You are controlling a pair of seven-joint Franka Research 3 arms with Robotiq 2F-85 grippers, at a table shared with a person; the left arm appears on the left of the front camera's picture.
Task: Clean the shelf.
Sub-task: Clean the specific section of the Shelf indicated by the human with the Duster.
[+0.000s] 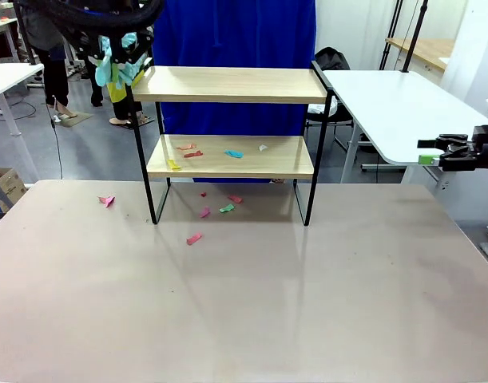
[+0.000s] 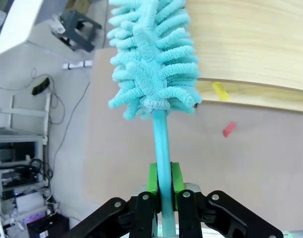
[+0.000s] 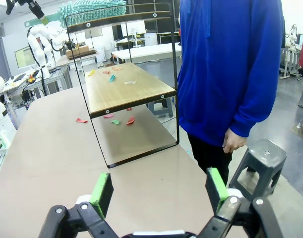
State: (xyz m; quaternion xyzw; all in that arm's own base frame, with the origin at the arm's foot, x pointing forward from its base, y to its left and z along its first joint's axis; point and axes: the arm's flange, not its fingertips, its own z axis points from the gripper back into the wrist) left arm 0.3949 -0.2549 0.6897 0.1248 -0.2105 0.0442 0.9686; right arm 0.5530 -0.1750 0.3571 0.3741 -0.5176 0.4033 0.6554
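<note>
Left fingers (image 2: 152, 179) clenched on the teal handle of a fluffy turquoise microfibre duster (image 2: 151, 54). The handle sits between the green pads and the head runs straight out past the tips. Two-tier shelf of light wooden boards in a thin black metal frame (image 1: 228, 84) stands on the beige table (image 1: 244, 319). The left end of its top board is just beyond the left fingertips, beside the duster head; contact, can't tell. Right fingers (image 3: 102, 191) released, spread wide, nothing between them; shelf well ahead of them, toward the pad on that wrist view's left. Coloured paper scraps (image 1: 233, 153) on the lower board and on the table under it. Person in blue top (image 3: 230, 64) stands at the shelf's far side.
</note>
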